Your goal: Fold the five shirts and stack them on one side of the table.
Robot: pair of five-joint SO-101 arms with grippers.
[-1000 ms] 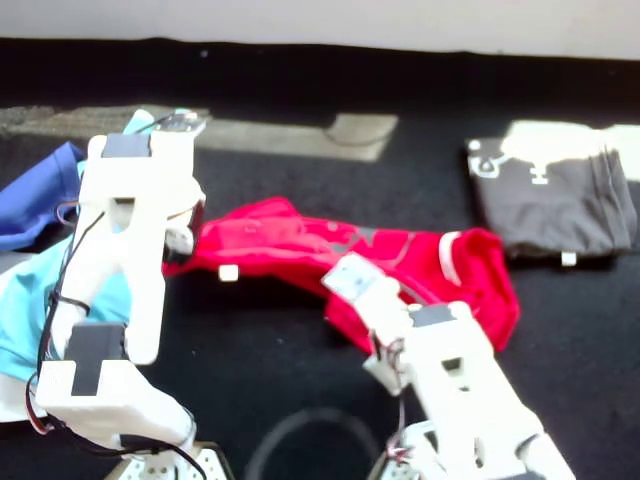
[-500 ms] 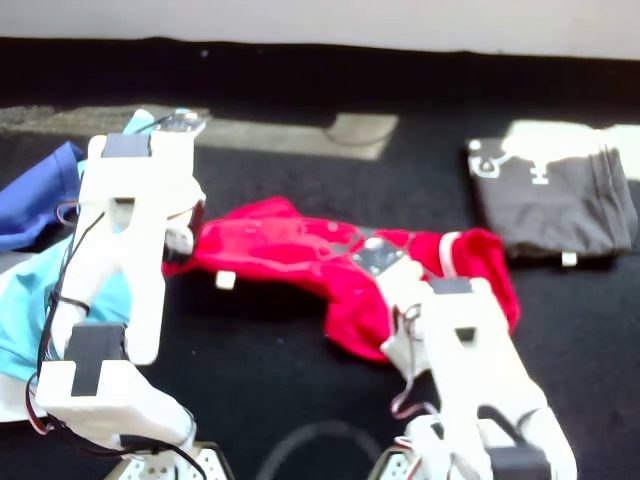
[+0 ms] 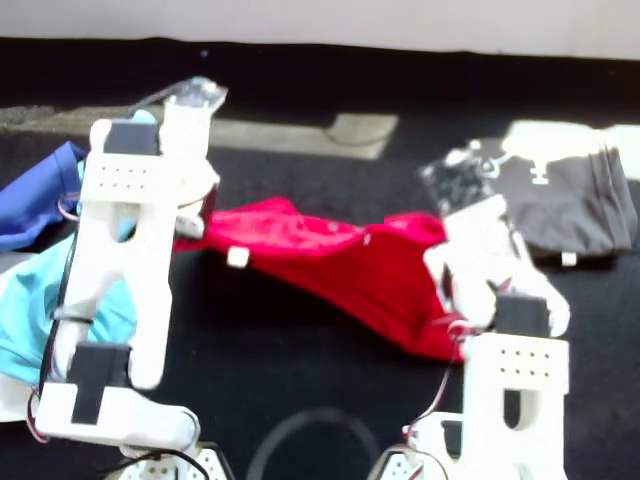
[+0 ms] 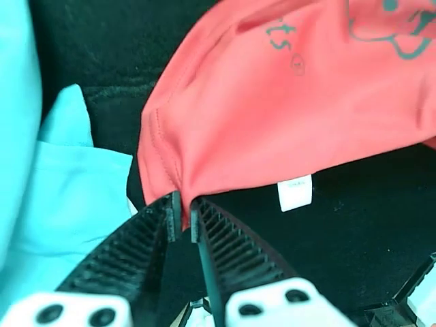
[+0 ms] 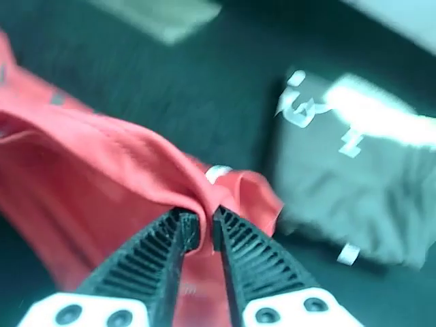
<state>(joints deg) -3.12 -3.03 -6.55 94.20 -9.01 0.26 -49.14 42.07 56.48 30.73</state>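
A red shirt [image 3: 345, 262] is stretched across the middle of the black table, held up at both ends. My left gripper [image 4: 182, 208] is shut on the red shirt [image 4: 272, 102] at its left edge, near the seam. My right gripper [image 5: 201, 228] is shut on a bunched fold of the red shirt [image 5: 102, 163] at its right end. A folded dark grey shirt [image 3: 555, 200] lies at the far right. A light blue shirt [image 3: 30, 300] and a dark blue shirt [image 3: 35, 195] lie crumpled at the left.
The black table [image 3: 300, 330] stretches bare in front of the red shirt. A white wall strip [image 3: 320, 20] runs along the back. The light blue shirt [image 4: 61, 204] lies just beside my left gripper; the grey shirt [image 5: 347, 177] lies beyond my right.
My right gripper has risen and swung right with the red shirt's end, pulling part of the cloth off the table. My left gripper has lifted slightly with its end.
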